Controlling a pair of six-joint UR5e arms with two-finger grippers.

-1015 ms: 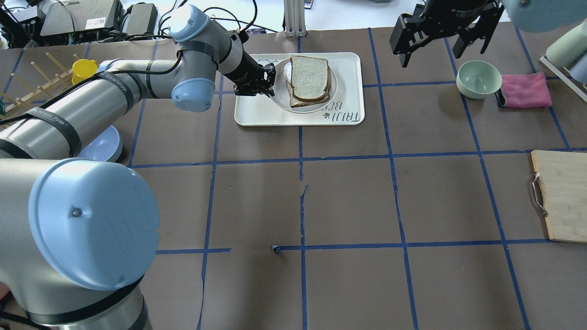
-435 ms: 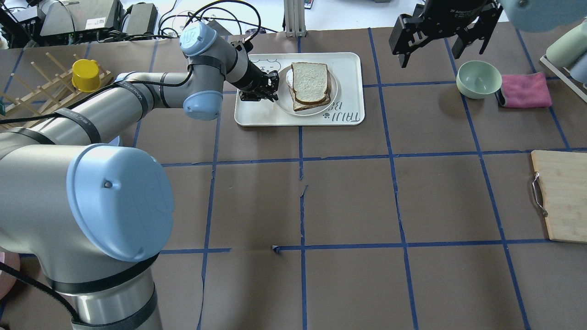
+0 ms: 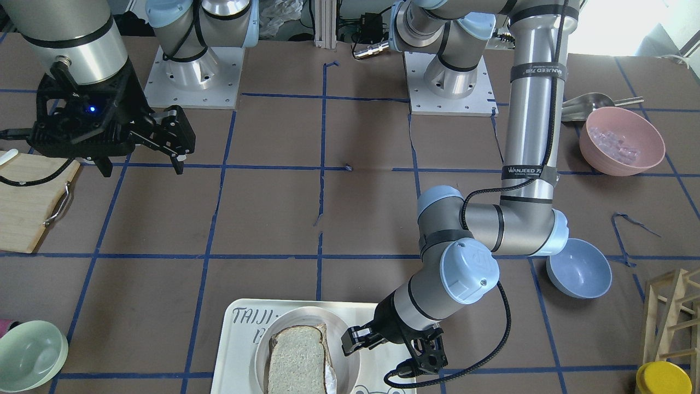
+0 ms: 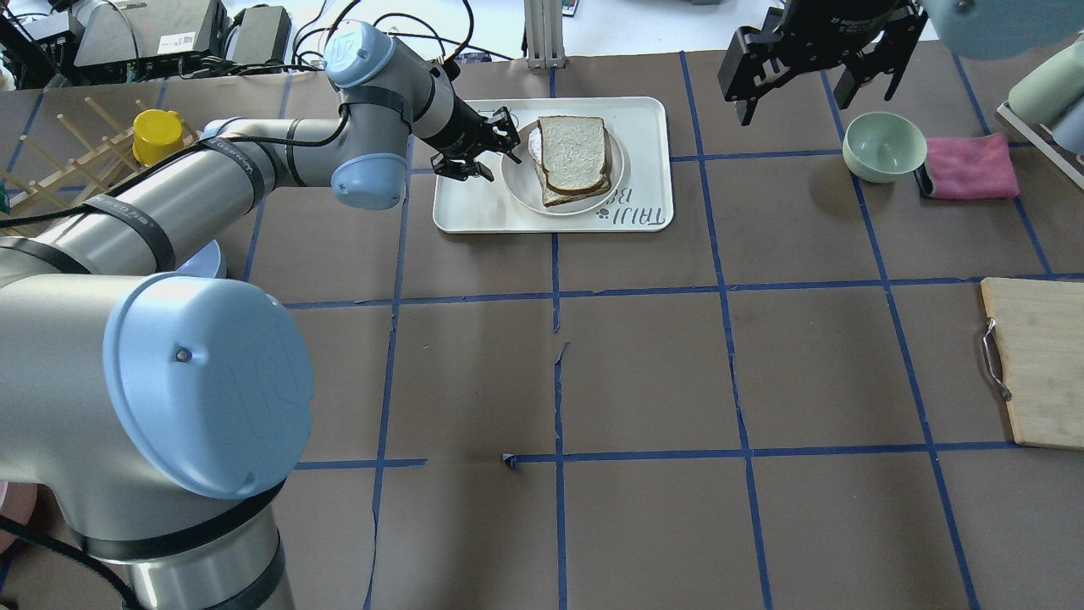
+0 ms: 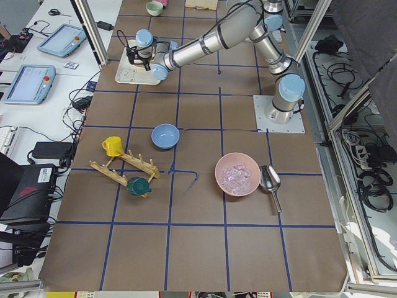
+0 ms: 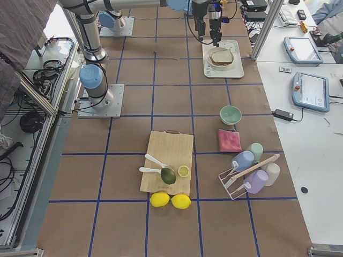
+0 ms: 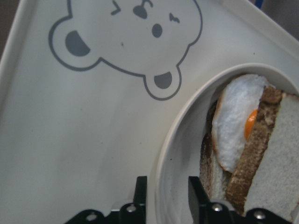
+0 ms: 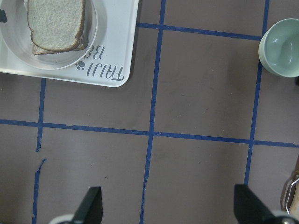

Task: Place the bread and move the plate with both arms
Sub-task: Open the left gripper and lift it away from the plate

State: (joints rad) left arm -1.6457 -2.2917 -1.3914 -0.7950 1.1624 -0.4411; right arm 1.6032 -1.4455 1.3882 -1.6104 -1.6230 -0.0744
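Reaching in from the left, the left arm (image 4: pixel 254 169) stretches low across the brown worktop (image 4: pixel 644 364) to the white tray (image 4: pixel 474 207) at the far middle. The left gripper (image 4: pixel 500 148) sits at the left rim of the plate (image 4: pixel 519 182), which lies on the tray. Its fingers (image 7: pixel 140 191) stand apart, one outside the raised rim and one inside it, and the wrist view shows space on either side of the rim.

The plate is round, cream-white and shallow. On it the bread (image 4: pixel 572 148) lies flat as the top slice: pale grey-white crumb, thin dark brown crust, its rounded edge toward the robot. Under it a fried egg (image 7: pixel 233 121) pokes out on the left, resting on a second slice (image 7: pixel 209 172).

Further right, the right gripper (image 4: pixel 817 102) hangs high above the worktop, spread wide and holding nothing. Beyond it come a pale green bowl (image 4: pixel 885 146), a pink cloth (image 4: pixel 970 165) and a wooden cutting board (image 4: pixel 1037 364).
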